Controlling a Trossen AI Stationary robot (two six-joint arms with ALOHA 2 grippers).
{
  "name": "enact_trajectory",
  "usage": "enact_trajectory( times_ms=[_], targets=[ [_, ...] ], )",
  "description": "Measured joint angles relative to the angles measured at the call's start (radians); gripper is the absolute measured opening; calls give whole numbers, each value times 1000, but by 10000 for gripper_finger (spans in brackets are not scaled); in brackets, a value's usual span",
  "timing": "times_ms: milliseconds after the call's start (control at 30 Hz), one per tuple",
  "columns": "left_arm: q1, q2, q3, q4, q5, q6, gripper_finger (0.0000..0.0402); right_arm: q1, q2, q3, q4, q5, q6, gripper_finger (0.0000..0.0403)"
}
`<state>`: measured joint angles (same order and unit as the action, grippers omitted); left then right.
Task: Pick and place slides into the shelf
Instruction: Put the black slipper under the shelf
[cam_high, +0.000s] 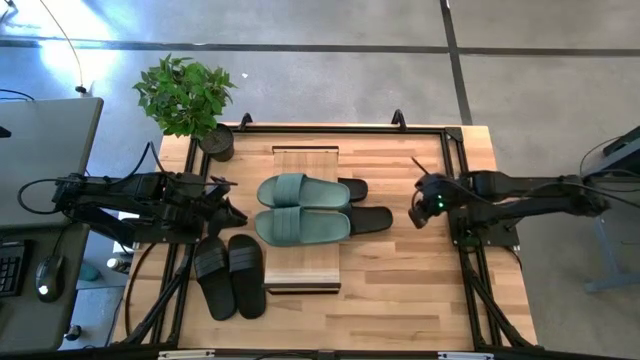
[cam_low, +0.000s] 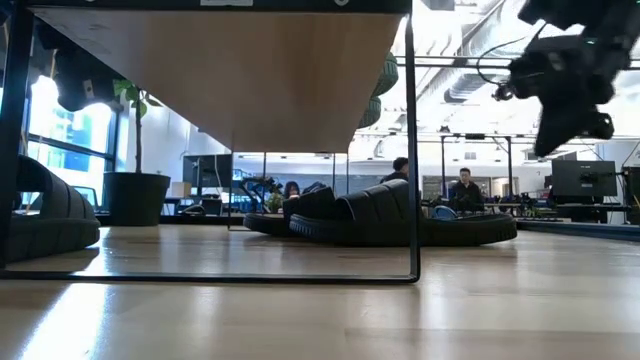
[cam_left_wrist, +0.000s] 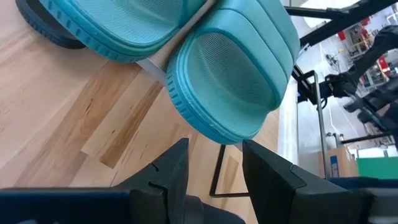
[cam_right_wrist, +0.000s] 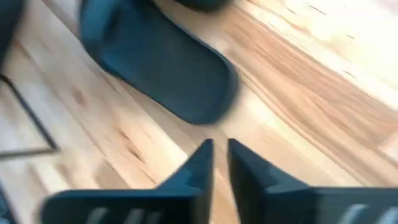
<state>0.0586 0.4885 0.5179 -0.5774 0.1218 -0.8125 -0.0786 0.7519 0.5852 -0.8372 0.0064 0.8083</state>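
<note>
High view shows the left claw (cam_high: 232, 213), fingers apart and empty, just beside the green slides (cam_high: 300, 208) lying atop the shelf (cam_high: 305, 272). Farther right, the right claw (cam_high: 418, 212), narrowly parted, hovers near a black slide (cam_high: 370, 220) on the desk (cam_high: 410, 290).

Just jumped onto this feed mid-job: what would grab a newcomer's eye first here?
The pair of sage green rubber slides lying across the light wood plank top of the narrow black-framed shelf, mid-table. A pair of black rubber slides sits on the table beside the shelf near the left gripper; the right gripper hovers by a black slide poking out from under the shelf.
</note>
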Motion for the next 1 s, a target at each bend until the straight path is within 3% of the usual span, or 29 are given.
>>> enact_trajectory(
  times_ms=[100, 300, 400, 700, 1000],
  targets=[
    [0, 0, 0, 0, -3, -7, 134, 28, -26, -61, 33, 12, -16, 11],
    [0, 0, 0, 1, -14, -34, 134, 41, -41, -303, 448, -15, 31, 3],
    [0, 0, 0, 1, -18, -38, 134, 40, -31, -372, 555, -5, 52, 1],
    [0, 0, 0, 2, -44, -76, 134, 40, 34, -419, 690, 10, 6, 0],
    [0, 0, 0, 2, -56, -101, 134, 40, 198, -419, 865, -16, -27, 0]
  ],
)
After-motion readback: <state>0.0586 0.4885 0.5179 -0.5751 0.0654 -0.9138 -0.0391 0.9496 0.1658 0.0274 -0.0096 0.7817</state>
